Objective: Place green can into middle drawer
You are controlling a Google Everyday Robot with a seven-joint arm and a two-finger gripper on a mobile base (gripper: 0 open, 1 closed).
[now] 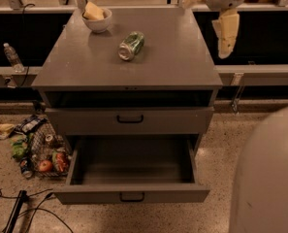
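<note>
Hanging over the cabinet top's (182, 67) far right corner, the claw (225, 30) holds nothing; it is open. Well to its left and slightly nearer, the green can (131, 45) lies on its side, long axis slanting toward the claw. The middle drawer (134, 194) stands open far below.

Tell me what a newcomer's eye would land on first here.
The bottom drawer stands wide open and empty. A green can lies on its side on the cabinet top, near a white bowl. The gripper hangs above the top's back right corner.
</note>
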